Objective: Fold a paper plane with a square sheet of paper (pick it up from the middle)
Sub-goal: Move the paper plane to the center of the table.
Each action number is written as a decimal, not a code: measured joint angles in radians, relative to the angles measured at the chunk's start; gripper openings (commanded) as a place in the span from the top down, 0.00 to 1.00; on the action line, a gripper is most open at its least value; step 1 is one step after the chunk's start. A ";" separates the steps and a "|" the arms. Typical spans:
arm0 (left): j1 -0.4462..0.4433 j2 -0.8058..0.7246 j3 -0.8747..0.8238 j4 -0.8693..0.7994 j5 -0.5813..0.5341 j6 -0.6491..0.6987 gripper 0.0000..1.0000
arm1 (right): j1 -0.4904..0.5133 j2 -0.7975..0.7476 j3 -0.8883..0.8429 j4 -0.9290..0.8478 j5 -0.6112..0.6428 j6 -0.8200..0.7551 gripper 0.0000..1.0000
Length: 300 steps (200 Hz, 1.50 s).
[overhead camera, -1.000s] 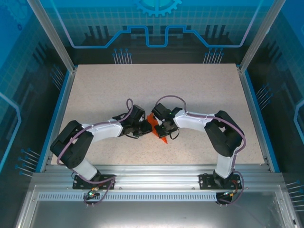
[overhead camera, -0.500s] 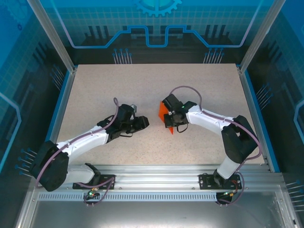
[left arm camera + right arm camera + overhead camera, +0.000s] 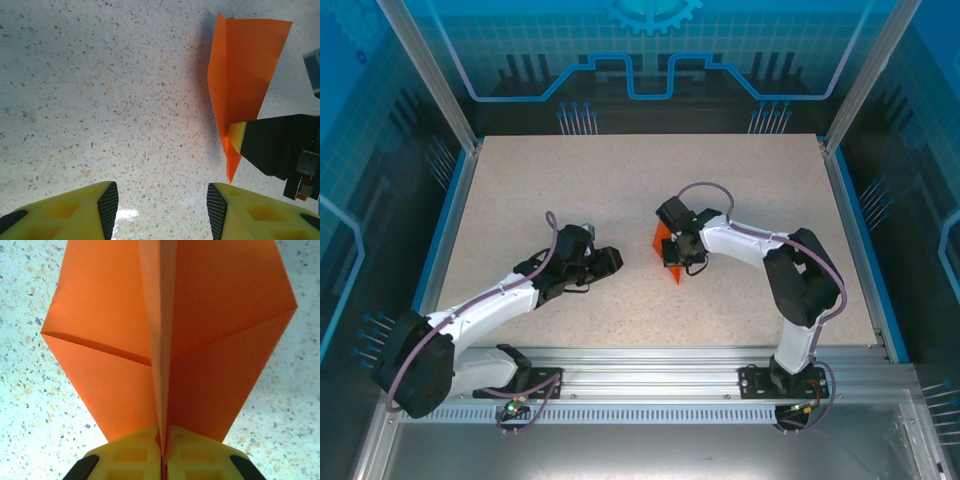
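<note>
The square sheet of paper is folded into a pointed orange paper plane [image 3: 666, 254] with wings spread either side of a centre crease [image 3: 161, 340]. My right gripper [image 3: 164, 456] is shut on that crease at the narrow end and holds the plane just above the table [image 3: 740, 190]. In the left wrist view the plane [image 3: 242, 65] stands at the upper right, pinched by the right gripper's yellow fingertip [image 3: 237, 136]. My left gripper [image 3: 162, 200] is open over bare table, apart from the plane and to its left [image 3: 610, 260].
The speckled table has free room behind and to both sides of the arms. Blue rails [image 3: 438, 240] and transparent walls bound its edges. The aluminium base frame [image 3: 640, 370] runs along the near edge.
The left gripper has let go of the paper, opened and drawn back to the left. The right gripper has kept the plane and shifted it slightly right and away.
</note>
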 measured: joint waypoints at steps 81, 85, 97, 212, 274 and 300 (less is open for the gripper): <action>0.001 -0.001 -0.010 -0.002 -0.001 0.000 0.46 | 0.021 0.102 0.051 -0.047 0.022 0.004 0.84; 0.001 -0.001 -0.011 -0.002 0.000 0.000 0.46 | 0.023 0.103 0.055 -0.050 0.025 0.004 0.83; 0.001 -0.001 -0.014 -0.003 -0.001 0.000 0.46 | 0.031 0.111 0.070 -0.064 0.039 0.004 0.82; 0.003 -0.001 -0.014 -0.003 0.000 0.000 0.46 | 0.053 0.145 0.174 -0.164 0.120 -0.012 0.89; 0.003 -0.001 -0.014 -0.003 0.000 0.000 0.46 | 0.053 0.185 0.197 -0.174 0.116 -0.012 0.93; 0.005 -0.001 -0.014 -0.003 0.000 0.000 0.46 | 0.051 0.173 0.190 -0.159 0.098 -0.004 0.93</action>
